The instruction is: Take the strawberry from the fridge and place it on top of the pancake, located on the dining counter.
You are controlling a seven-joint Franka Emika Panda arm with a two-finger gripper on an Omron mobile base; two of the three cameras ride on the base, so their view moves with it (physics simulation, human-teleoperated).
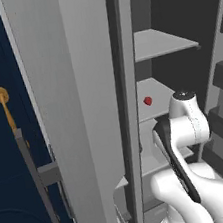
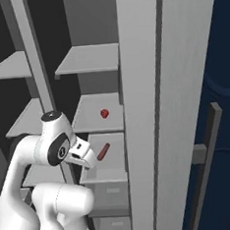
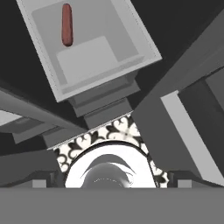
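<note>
one strawberry (image 2: pixel 104 113) on fridge (image 2: pixel 141 85) shelf, above pincer.

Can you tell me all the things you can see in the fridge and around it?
strawberry: one, bright red, on a middle fridge shelf
sausage-shaped thing: one, reddish-brown, lying in the shelf bin below the strawberry
fridge: one, light grey, doors open
fridge shelves: several, grey, stacked inside
fridge door handles: two, grey, long bars, one on the left door and one on the right door
cabinet handle: one, brass, on the navy cabinet left of the fridge
patterned floor tile: black and white, under the fridge in the hand view
robot arm: one, white with dark joints, reaching in front of the open fridge
</note>
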